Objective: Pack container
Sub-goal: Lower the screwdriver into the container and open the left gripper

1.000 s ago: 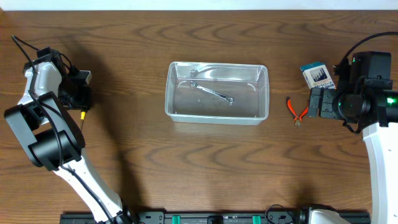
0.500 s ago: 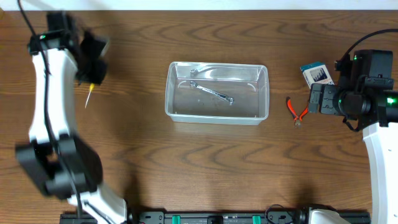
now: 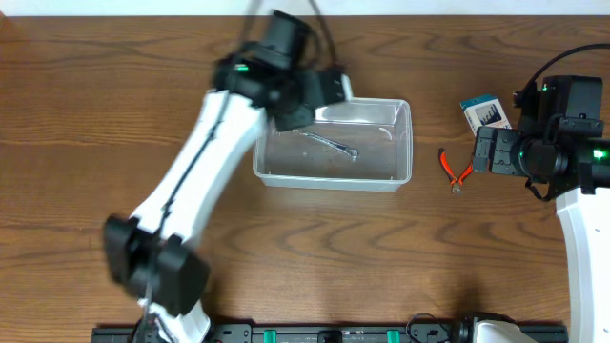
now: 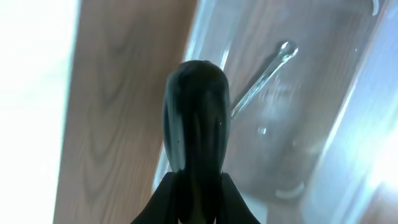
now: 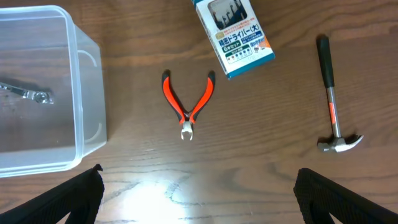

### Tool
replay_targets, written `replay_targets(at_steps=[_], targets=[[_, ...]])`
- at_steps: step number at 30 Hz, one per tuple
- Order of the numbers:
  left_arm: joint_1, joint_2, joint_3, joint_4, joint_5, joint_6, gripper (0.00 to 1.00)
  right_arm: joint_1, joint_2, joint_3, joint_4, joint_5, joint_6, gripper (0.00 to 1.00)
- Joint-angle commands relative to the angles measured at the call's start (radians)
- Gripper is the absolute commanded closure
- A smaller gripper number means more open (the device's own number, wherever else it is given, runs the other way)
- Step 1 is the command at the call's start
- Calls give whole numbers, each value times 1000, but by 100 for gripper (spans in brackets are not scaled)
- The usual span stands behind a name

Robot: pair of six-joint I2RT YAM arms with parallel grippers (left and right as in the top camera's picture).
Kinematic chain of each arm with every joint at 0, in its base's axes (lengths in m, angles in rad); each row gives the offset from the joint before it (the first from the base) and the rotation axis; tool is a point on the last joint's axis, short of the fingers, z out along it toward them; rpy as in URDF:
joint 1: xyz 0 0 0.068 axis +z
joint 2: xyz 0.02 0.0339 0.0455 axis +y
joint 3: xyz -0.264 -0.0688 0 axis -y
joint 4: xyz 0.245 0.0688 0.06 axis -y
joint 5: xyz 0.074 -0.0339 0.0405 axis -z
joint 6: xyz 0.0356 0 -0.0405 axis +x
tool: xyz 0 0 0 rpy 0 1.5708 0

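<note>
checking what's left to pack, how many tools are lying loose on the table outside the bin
2: red-handled pliers just right of the container, hammer farther right past the blue-and-white box. Left fingers grip a dark-handled tool; the arm may hide more.

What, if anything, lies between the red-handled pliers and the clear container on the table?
Nothing visible does: only bare wood separates the pliers from the near wall of the container. The box and hammer lie on the pliers' other side, and the left end effector, holding a dark-handled tool, hovers over the container's other end.
</note>
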Motion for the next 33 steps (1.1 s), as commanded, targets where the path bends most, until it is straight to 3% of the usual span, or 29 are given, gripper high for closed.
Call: replay_targets(at_steps=[1,8,14,15,17,19,24,27,33], targets=[[-24,102,-16,16,12,59,94,-7,-5,13,-7,10,-13,1],[-48,290,-16,-17,11,59,94,-7,-5,13,-13,11,-13,1],[-48,319,-16,-49,11,58,92,-7,-5,13,-14,11,-13,1],[-48,319,-16,-49,11,58,84,-7,-5,13,-13,11,-13,1],[-48,318,-16,-51,11,51,57,-7,-5,13,-13,11,-13,1],[-48,318,-16,-50,11,24,43,-7,-5,13,-13,11,-13,1],[-48,314,-16,-51,10,11,32,-7,-5,13,-12,11,-13,1],[-48,285,-16,-55,7,-7,31,-7,-5,13,-13,10,-13,1],[-24,95,-5,-61,-29,-69,22,-7,-5,13,-15,9,-13,1]])
